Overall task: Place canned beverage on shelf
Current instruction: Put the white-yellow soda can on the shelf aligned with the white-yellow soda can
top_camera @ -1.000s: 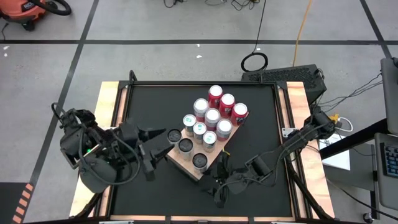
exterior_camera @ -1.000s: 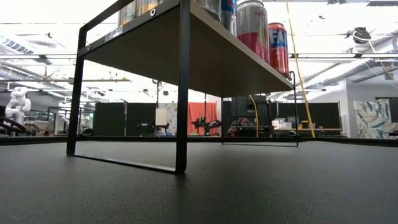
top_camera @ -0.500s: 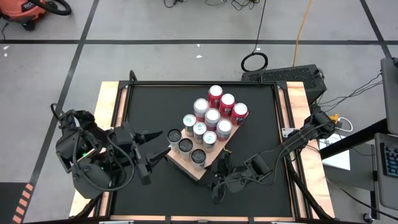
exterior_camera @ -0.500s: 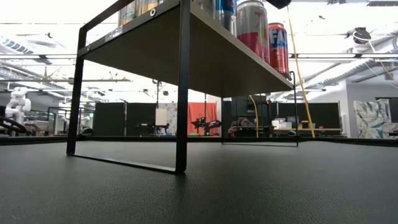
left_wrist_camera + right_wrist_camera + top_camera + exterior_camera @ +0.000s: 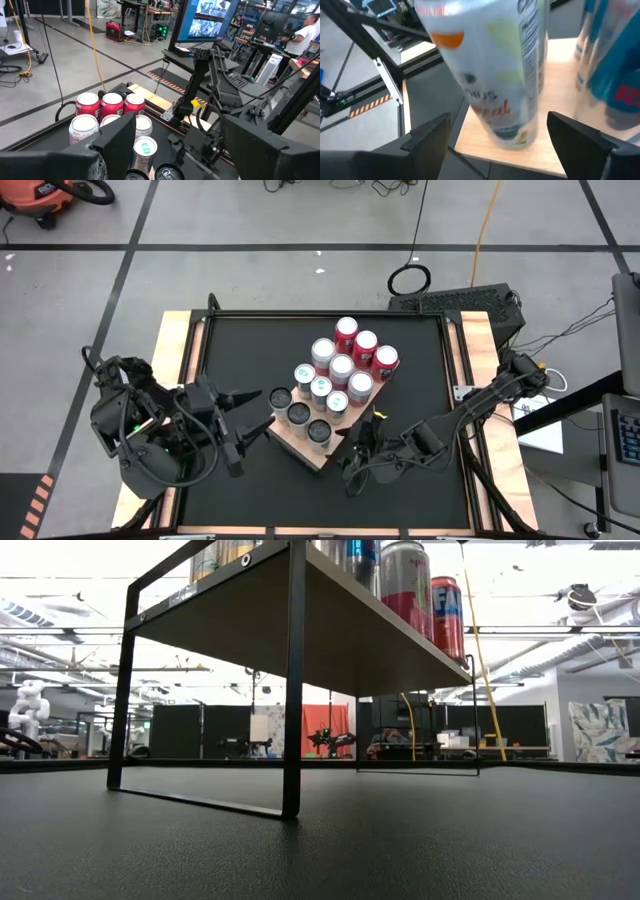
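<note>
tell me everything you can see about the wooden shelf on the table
The shelf is a light tan rectangular wooden board with visible grain, held up on a thin black metal frame whose legs rest on the black tabletop. It sits turned at an angle near the table's middle. Upright cans crowd its top, red ones at the far end, dark-topped ones at the near end.

light: bright, even overhead | glare: low view ceiling blown out | blur: right wrist view
</note>
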Motion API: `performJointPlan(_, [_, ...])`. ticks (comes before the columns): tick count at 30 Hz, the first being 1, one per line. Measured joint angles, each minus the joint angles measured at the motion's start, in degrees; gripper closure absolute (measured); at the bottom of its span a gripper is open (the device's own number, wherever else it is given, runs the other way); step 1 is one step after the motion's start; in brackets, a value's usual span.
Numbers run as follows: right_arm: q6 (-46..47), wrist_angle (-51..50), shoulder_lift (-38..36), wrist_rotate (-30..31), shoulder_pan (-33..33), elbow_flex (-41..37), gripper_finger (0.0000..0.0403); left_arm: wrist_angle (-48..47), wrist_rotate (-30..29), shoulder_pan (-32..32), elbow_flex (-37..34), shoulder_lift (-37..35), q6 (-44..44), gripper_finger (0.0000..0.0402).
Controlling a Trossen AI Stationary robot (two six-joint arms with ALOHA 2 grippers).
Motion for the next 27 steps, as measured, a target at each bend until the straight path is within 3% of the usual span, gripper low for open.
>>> performJointPlan(27, [-1.4,0.0,-0.1,1.2,-0.3,0.0,0.0241,-1.2,0.0,0.0,0.0,0.0,-0.1,0.0114])
